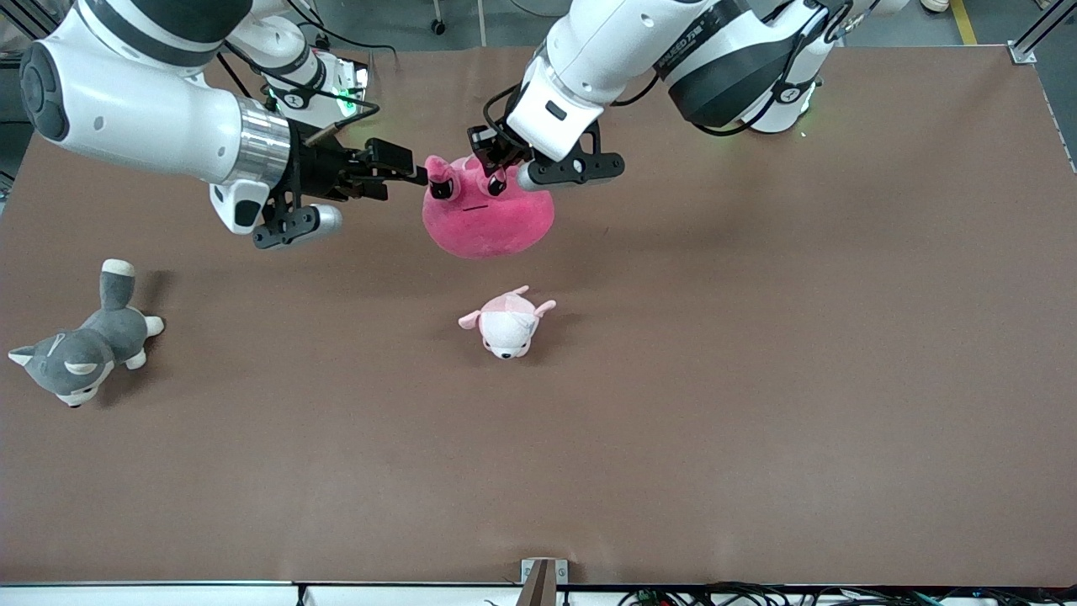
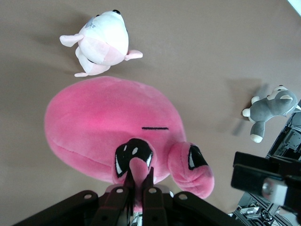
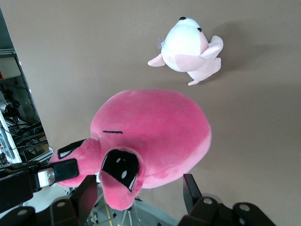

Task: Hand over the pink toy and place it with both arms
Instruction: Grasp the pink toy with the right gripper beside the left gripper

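The pink toy is hanging in the air over the middle of the worktop, above a spot farther from the front camera than the small pale pink-and-white plush animal. It is looking soft and light: the round body is sagging below the point where it is being held, so it is likely to squash under any squeeze and swing on a thin grip. The ears at its top are offering the easiest hold, since a pinch there is gathering fabric instead of sliding off the bulging body; a fuller bite across an ear or the stuffed rim beside it would probably be steadier. The left pincer is coming down from above and is pressed together on one ear, the plush squeezed thin between its fingers in the left wrist view. The right pincer is reaching in at a steep downward slant from the right arm's end of the worktop, its fingers spread wide with the toy's other ear lying between them; whether they are touching the plush I cannot tell, and they are not yet pinching it. A grey-and-white plush dog is lying well apart, toward the right arm's end.
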Robot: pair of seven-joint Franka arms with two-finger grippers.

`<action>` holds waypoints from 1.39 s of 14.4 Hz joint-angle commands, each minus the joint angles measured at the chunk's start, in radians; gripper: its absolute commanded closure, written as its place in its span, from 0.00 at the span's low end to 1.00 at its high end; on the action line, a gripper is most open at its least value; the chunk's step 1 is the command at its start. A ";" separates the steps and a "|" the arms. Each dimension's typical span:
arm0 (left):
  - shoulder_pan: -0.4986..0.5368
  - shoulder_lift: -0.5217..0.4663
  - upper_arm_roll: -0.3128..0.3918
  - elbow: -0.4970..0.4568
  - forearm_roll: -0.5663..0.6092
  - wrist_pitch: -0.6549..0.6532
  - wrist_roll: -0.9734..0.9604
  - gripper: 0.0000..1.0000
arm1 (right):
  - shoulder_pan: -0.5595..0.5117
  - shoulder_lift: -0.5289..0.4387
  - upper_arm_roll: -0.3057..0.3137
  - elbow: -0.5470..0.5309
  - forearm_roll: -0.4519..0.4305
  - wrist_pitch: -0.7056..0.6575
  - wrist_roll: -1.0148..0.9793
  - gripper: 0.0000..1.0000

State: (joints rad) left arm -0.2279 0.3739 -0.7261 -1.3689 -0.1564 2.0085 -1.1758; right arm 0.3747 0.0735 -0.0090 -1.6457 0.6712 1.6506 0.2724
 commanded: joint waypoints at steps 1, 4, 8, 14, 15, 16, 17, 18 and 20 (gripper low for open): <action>-0.011 0.020 -0.001 0.031 -0.006 0.018 -0.015 1.00 | 0.033 0.000 -0.009 0.000 0.021 0.006 0.045 0.19; -0.033 0.031 0.005 0.031 -0.005 0.026 -0.031 1.00 | 0.039 0.003 -0.008 -0.003 0.019 0.003 0.054 0.19; -0.034 0.033 0.007 0.031 -0.003 0.027 -0.033 1.00 | 0.058 0.015 -0.009 -0.005 0.007 0.006 0.080 0.20; -0.042 0.033 0.007 0.031 -0.003 0.026 -0.033 1.00 | 0.056 0.037 -0.009 -0.008 -0.024 -0.003 0.079 0.24; -0.042 0.033 0.007 0.031 -0.003 0.027 -0.033 1.00 | 0.056 0.037 -0.009 -0.008 -0.025 -0.008 0.079 0.24; -0.044 0.034 0.007 0.031 -0.003 0.027 -0.033 1.00 | 0.055 0.037 -0.009 -0.009 -0.025 -0.011 0.079 0.25; -0.044 0.036 0.007 0.031 -0.003 0.029 -0.033 1.00 | 0.055 0.037 -0.009 -0.011 -0.025 -0.015 0.079 0.25; -0.042 0.036 0.007 0.031 -0.003 0.035 -0.033 1.00 | 0.055 0.037 -0.009 -0.011 -0.025 -0.029 0.079 0.26; -0.044 0.036 0.007 0.031 -0.003 0.039 -0.033 1.00 | 0.053 0.035 -0.009 -0.011 -0.025 -0.052 0.079 0.27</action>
State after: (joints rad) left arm -0.2571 0.3964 -0.7240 -1.3667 -0.1564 2.0401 -1.1898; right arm 0.4198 0.1209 -0.0113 -1.6466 0.6599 1.6170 0.3366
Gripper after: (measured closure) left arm 0.916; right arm 0.260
